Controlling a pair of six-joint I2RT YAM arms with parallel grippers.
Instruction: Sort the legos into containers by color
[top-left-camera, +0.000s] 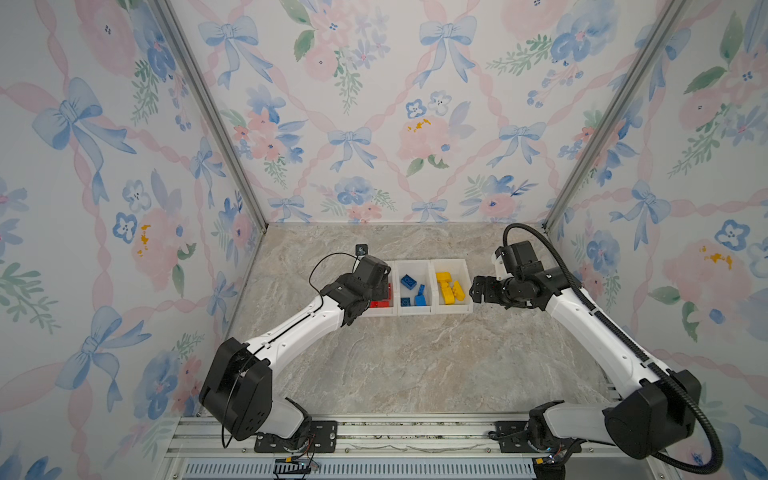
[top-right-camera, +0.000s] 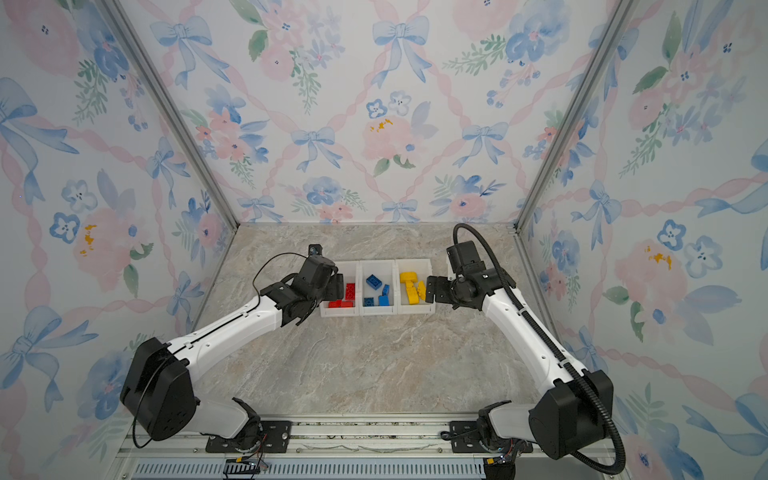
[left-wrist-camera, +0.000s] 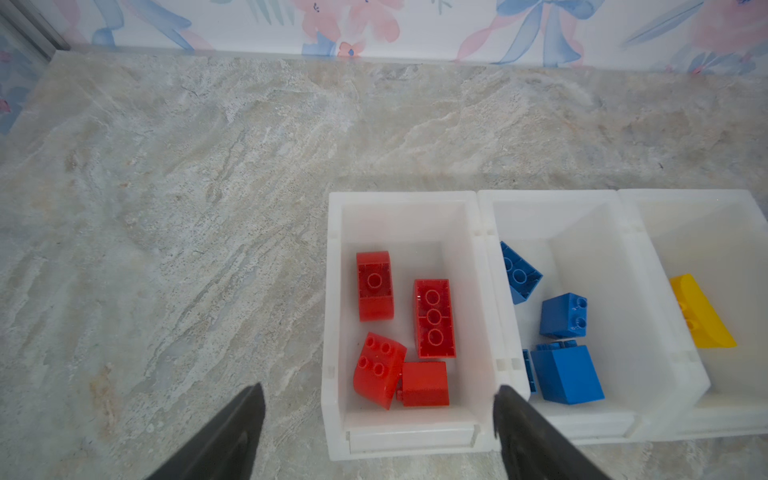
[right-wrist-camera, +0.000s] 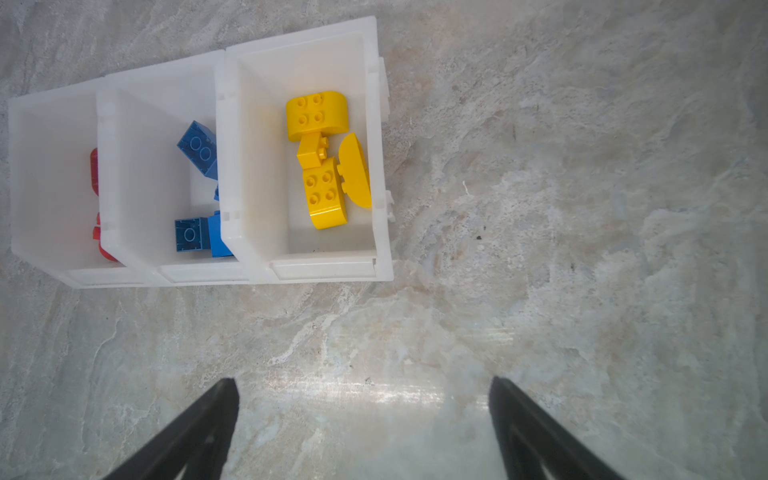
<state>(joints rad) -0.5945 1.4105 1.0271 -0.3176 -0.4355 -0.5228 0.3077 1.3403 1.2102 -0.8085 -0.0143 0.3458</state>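
Note:
Three joined white containers (top-left-camera: 415, 311) (top-right-camera: 376, 311) sit in a row at the back middle of the table. Several red legos (left-wrist-camera: 434, 318) lie in the left bin, several blue legos (left-wrist-camera: 567, 374) in the middle one, and several yellow legos (right-wrist-camera: 326, 193) in the right one. My left gripper (left-wrist-camera: 380, 388) (top-left-camera: 384, 282) hangs open above the front of the red bin, with nothing between its fingers. My right gripper (right-wrist-camera: 362, 380) (top-left-camera: 473, 291) is open and empty over bare tabletop, just right of the yellow bin.
The marbled tabletop (top-left-camera: 395, 365) is closed in by floral walls at the back and both sides. An aluminium rail (top-left-camera: 374, 436) with both arm bases runs along the front edge. A thin black cable (top-left-camera: 328, 262) loops off the left wrist.

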